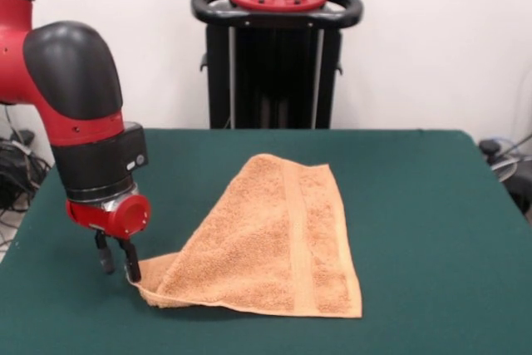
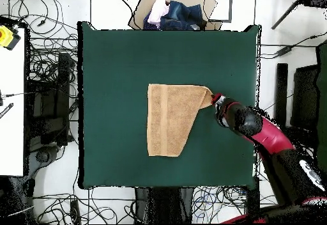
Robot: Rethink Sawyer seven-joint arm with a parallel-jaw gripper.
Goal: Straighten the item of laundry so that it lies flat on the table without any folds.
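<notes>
Front view: the gripper [image 1: 117,260] hangs low over the table [image 1: 432,205], its two dark fingers [image 1: 130,259] a little apart, one touching the curled-up corner of the towel [image 1: 274,247] — whether it pinches the cloth, I cannot tell. The towel spreads rightward from it, folded into a wedge. Overhead, cables [image 2: 45,62] surround the table — nothing blocks the gripper.

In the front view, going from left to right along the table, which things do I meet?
gripper at the towel's corner → towel, partly folded → bare green table
</notes>
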